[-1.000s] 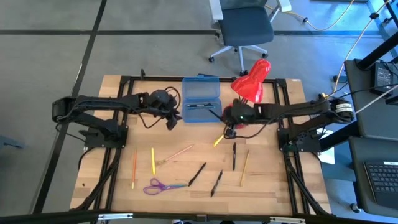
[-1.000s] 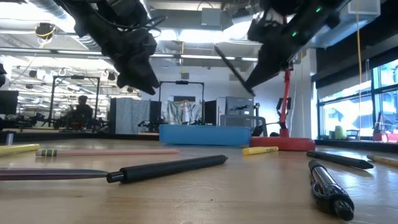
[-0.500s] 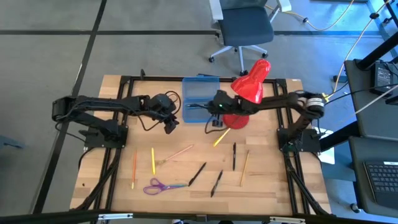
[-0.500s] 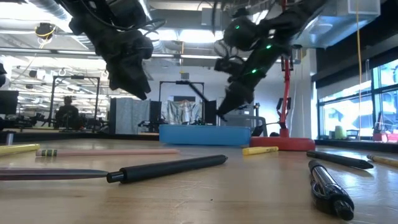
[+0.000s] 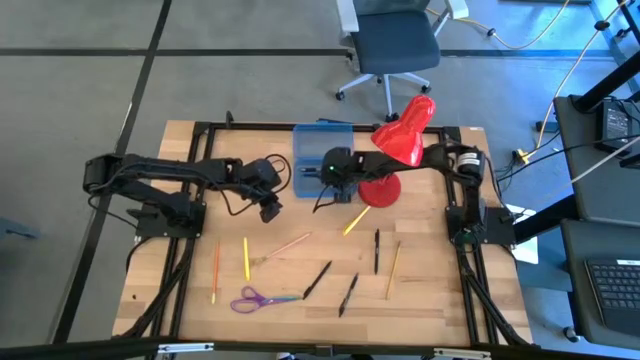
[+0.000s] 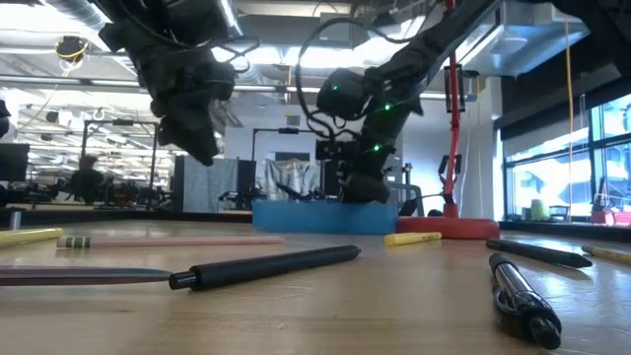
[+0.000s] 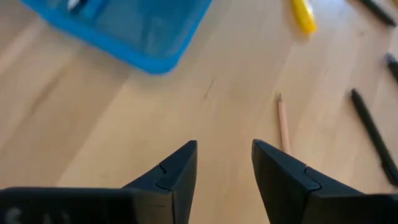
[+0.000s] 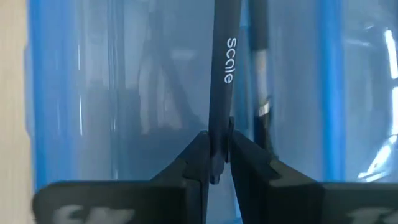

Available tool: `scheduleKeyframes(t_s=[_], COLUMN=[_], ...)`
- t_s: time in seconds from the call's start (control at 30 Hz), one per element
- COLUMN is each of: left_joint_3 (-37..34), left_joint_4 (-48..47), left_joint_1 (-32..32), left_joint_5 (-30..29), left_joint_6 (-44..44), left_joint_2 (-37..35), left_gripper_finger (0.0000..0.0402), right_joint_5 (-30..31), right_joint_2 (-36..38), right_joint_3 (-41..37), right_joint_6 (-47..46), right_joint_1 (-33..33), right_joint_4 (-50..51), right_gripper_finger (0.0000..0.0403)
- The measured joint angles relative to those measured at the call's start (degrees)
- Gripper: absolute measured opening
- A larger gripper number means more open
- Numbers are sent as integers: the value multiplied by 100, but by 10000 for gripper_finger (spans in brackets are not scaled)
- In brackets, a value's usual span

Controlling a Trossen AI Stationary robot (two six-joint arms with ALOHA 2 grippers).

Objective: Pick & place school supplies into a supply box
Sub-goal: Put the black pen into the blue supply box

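The supply box (image 5: pixel 322 158) is a translucent blue case, open, near the table's far edge; one dark pen (image 8: pixel 258 62) lies inside it. My right gripper (image 5: pixel 333 175) hangs low over the box, shut on a black pen (image 8: pixel 222 56). My left gripper (image 5: pixel 268 208) is open above bare wood left of the box and holds nothing. On the table lie a yellow marker (image 5: pixel 352 222), several black pens (image 5: pixel 377 250), a tan pencil (image 5: pixel 393 270), a pinkish pencil (image 5: pixel 290 245), yellow (image 5: pixel 246 258) and orange (image 5: pixel 215 270) pencils, and purple scissors (image 5: pixel 255 298). My right gripper pinches the black pen's shaft (image 8: pixel 219 134) between its two fingers, near one end. The pen reaches forward past the fingertips, parallel to the pen lying in the box. Whether its far end touches the box floor, I cannot tell.
A red desk lamp (image 5: pixel 405 135) stands right of the box, its round base (image 5: pixel 380 190) close to my right arm. Black frame rails run along the table's edges. Open wood lies between the box and the scattered supplies.
My right gripper has carried the black pen from above the yellow marker toward the table's left and far edge, over the box, and has dropped low onto it. My left gripper has drifted a little toward the near edge, away from the box.
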State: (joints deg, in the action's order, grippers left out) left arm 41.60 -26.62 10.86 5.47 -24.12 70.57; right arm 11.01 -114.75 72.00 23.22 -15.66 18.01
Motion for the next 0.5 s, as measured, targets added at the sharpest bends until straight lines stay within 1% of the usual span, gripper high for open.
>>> scheduleKeyframes(t_s=[0.2, 0.33, 0.5], left_joint_3=[0, 0, 0], left_joint_4=[-596, -465, -171], left_joint_1=[-248, -442, -805], left_joint_5=[-122, -137, -55], left_joint_6=[-415, -425, -605], left_joint_2=[2, 20, 179], left_gripper_finger=[143, 143, 143], right_joint_5=[12, 10, 2], right_joint_2=[-76, -77, -82], right_joint_3=[38, 38, 38], right_joint_6=[-17, -37, -42], right_joint_1=[0, 2, 2], right_joint_4=[-19, -24, -6], right_gripper_finger=[55, 60, 84])
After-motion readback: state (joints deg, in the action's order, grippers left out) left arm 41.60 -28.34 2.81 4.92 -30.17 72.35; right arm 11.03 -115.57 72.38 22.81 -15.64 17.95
